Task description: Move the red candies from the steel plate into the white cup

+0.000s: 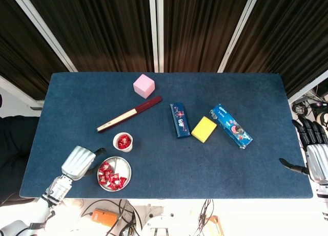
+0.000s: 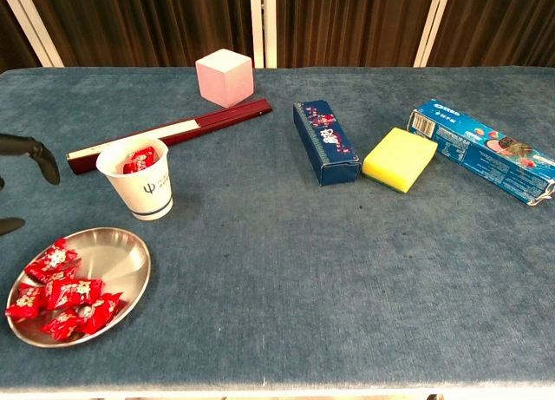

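Note:
The steel plate (image 1: 124, 169) (image 2: 121, 252) sits near the table's front left with several red candies (image 1: 110, 175) (image 2: 61, 287) in it. Just behind it stands the white cup (image 1: 123, 142) (image 2: 147, 190), holding red candies (image 2: 139, 161). My left hand (image 1: 79, 163) hovers just left of the plate, empty, fingers apart; in the chest view only its dark fingertips (image 2: 35, 153) show at the left edge. My right hand (image 1: 313, 149) stays off the table's right edge, empty, with its fingers spread.
A dark red folded fan (image 1: 129, 113) lies behind the cup. Further back stands a pink cube (image 1: 144, 85). A dark blue box (image 1: 179, 120), a yellow sponge (image 1: 204, 129) and a blue biscuit pack (image 1: 231, 126) lie to the right.

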`<state>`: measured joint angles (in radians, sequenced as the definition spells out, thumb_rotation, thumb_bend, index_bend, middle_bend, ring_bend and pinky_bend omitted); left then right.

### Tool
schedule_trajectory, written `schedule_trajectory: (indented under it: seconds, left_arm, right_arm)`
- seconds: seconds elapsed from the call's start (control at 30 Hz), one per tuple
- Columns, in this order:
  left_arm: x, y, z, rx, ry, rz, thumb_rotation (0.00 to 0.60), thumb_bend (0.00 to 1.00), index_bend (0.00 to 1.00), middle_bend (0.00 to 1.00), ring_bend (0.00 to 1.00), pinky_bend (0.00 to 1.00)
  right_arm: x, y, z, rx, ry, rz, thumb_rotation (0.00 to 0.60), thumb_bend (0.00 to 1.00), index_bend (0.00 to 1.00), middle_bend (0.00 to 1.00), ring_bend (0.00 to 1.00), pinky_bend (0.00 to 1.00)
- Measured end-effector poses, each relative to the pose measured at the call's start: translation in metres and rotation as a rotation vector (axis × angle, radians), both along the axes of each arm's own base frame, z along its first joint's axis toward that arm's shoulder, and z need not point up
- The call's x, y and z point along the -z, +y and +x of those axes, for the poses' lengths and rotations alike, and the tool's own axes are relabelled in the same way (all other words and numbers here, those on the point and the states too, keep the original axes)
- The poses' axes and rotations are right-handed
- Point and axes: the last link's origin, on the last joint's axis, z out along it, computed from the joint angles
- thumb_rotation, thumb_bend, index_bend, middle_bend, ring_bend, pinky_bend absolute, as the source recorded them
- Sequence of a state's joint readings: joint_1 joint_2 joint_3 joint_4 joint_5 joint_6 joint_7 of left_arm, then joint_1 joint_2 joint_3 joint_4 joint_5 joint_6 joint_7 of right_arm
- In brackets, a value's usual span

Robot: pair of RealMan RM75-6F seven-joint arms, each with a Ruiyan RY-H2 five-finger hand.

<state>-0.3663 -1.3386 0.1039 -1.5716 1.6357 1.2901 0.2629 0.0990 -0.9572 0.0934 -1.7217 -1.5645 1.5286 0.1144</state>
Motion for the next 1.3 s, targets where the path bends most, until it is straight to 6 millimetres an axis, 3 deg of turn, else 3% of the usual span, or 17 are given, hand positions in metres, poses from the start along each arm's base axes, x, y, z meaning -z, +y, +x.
schedule_trajectory:
  seconds: [0.47,1.1,1.3]
  left_arm:
    - [0.033,-0.012,0.006,0.132,0.200,-0.042,0.600,0.23,0.38,0.96,0.92,0.83]
    - [0.036,-0.009,-0.007,0.065,0.236,-0.064,0.600,0.23,0.43,0.96,0.92,0.83]
    - [0.037,-0.007,-0.011,0.020,0.199,-0.106,0.600,0.29,0.45,0.96,0.92,0.83]
  right_arm:
    - [0.000,0.006,-0.002,0.007,-0.002,-0.004,0.600,0.16,0.00,0.01,0.00,0.02]
    - [0.002,0.003,-0.001,0.010,0.001,0.002,0.600,0.16,0.00,0.01,0.00,0.02]
    - [0.002,0.004,0.001,0.010,0.002,0.002,0.600,0.16,0.00,0.01,0.00,0.02]
